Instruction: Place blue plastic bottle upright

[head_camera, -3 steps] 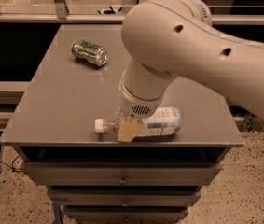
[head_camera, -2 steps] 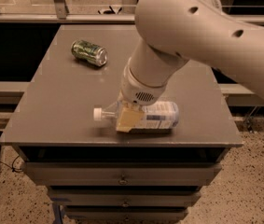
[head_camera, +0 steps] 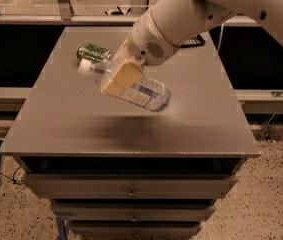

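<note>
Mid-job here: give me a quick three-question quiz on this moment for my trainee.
1. True or false: the blue plastic bottle stands upright on the table.
2. The hand, above the table's middle, is shut on: A) a cup, B) the bottle, C) nothing?
3. Which thing lies on the table beyond the bottle's white cap?
Key: 1 false, it hangs tilted in the air; 2 B; 3 the green can.

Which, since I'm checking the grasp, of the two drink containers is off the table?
The blue plastic bottle: the gripper holds it tilted above the table. The green can lies on it.
</note>
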Robot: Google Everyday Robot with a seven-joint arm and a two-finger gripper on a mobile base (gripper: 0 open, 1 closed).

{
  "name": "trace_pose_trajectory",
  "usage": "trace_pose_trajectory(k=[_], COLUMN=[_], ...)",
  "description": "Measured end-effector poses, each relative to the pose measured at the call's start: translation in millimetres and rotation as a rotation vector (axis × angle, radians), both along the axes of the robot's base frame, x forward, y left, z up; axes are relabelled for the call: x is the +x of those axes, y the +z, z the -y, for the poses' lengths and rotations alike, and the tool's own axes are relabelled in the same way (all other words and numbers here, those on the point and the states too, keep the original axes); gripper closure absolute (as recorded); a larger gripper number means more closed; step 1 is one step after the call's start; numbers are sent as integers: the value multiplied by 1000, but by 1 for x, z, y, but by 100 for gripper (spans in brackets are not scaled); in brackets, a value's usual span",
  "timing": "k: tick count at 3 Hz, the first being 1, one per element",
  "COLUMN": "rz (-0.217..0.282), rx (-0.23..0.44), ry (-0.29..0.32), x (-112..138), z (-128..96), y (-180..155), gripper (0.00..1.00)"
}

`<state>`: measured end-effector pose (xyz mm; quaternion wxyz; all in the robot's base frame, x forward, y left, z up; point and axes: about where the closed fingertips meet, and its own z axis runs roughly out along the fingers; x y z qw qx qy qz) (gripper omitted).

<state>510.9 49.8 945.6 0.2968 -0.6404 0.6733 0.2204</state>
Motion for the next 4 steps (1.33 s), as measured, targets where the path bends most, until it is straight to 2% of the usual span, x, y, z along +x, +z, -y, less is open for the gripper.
trace_pose_trajectory(k=[1,2,3,4], rz=[-60,-117,-152,-158], rx=[231,429,644,836], ry=[-10,-4,-10,-18], x=[-2,-15,-27,-28], z=[-25,-47,-65,-69], y=[47,72,82,83], gripper=[100,100,100,100])
